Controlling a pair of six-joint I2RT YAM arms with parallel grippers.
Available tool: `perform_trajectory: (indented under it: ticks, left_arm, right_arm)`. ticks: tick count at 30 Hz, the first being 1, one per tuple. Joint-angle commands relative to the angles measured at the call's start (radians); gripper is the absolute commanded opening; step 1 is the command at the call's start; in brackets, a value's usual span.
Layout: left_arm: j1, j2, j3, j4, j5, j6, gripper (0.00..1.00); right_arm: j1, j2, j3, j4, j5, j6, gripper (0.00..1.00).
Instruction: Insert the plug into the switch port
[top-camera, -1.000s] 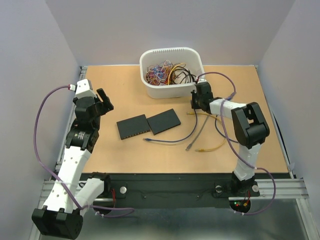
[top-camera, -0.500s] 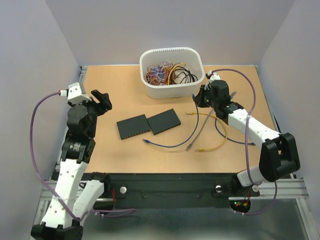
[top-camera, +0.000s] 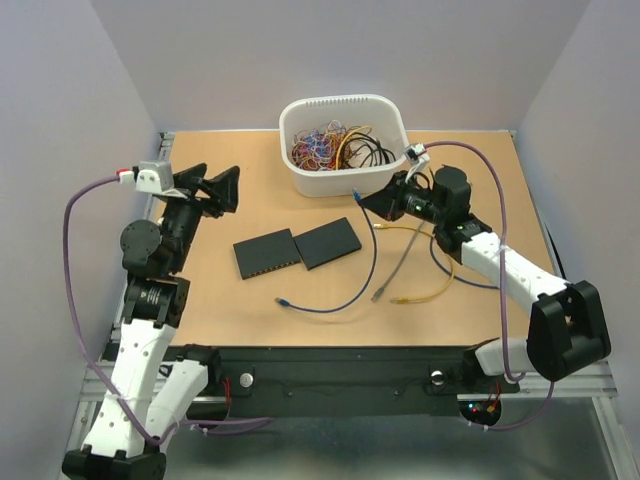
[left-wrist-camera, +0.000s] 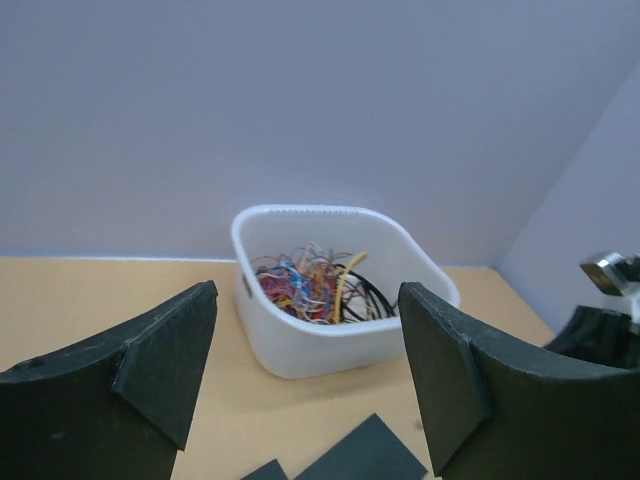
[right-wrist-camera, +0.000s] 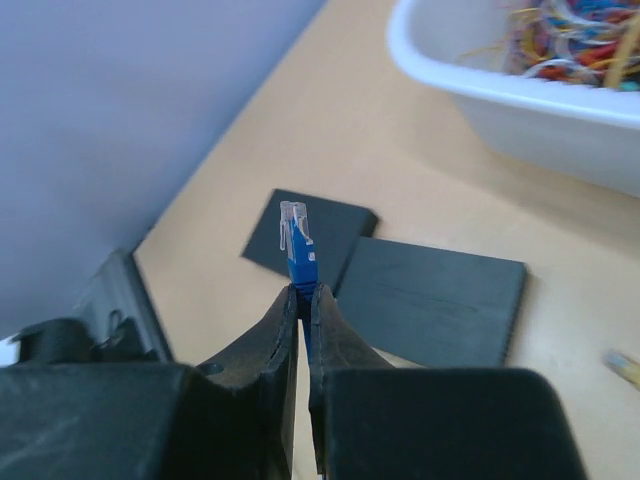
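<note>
My right gripper (top-camera: 372, 202) is shut on a blue cable's plug (top-camera: 356, 193) and holds it above the table, right of two flat black switches (top-camera: 266, 253) (top-camera: 328, 243) lying side by side. In the right wrist view the clear-tipped blue plug (right-wrist-camera: 298, 248) sticks out past the closed fingertips (right-wrist-camera: 286, 300), with both switches (right-wrist-camera: 318, 216) (right-wrist-camera: 440, 298) below it. The blue cable (top-camera: 362, 285) trails down to its loose end near the front. My left gripper (top-camera: 213, 186) is open and empty, raised left of the switches; its wrist view shows the gripper (left-wrist-camera: 308, 300) with its jaws wide apart.
A white bin (top-camera: 340, 181) of tangled coloured cables stands at the back centre and also shows in the left wrist view (left-wrist-camera: 300, 350). A grey cable (top-camera: 398, 262) and a yellow cable (top-camera: 432, 290) lie on the table under my right arm.
My right arm has stretched out and carried the blue plug up and left towards the switches, dragging the cable's loose end. My left gripper has risen and turned right.
</note>
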Motion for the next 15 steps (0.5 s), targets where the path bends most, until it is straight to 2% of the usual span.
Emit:
perform_trajectory:
  ticks: [1, 3, 4, 6, 8, 15]
  left_arm:
    - [0.003, 0.019, 0.007, 0.137, 0.301, -0.037, 0.84]
    - [0.003, 0.008, -0.038, 0.198, 0.389, -0.08, 0.84]
    - [0.003, 0.017, -0.051, 0.237, 0.488, -0.109, 0.84]
    - [0.002, 0.032, -0.068, 0.302, 0.599, -0.145, 0.84]
    - [0.002, 0.062, -0.077, 0.333, 0.644, -0.191, 0.83]
    - [0.0, 0.111, -0.081, 0.336, 0.687, -0.203, 0.81]
  right_arm:
    - [0.03, -0.017, -0.038, 0.287, -0.26, 0.125, 0.01]
    - [0.058, -0.006, -0.03, 0.311, -0.291, 0.116, 0.0]
    - [0.081, 0.0, -0.022, 0.314, -0.312, 0.1, 0.0]
    - [0.095, 0.008, -0.018, 0.321, -0.341, 0.091, 0.0]
    - [0.116, 0.017, -0.015, 0.341, -0.36, 0.093, 0.01]
    - [0.15, 0.04, -0.005, 0.419, -0.407, 0.134, 0.01]
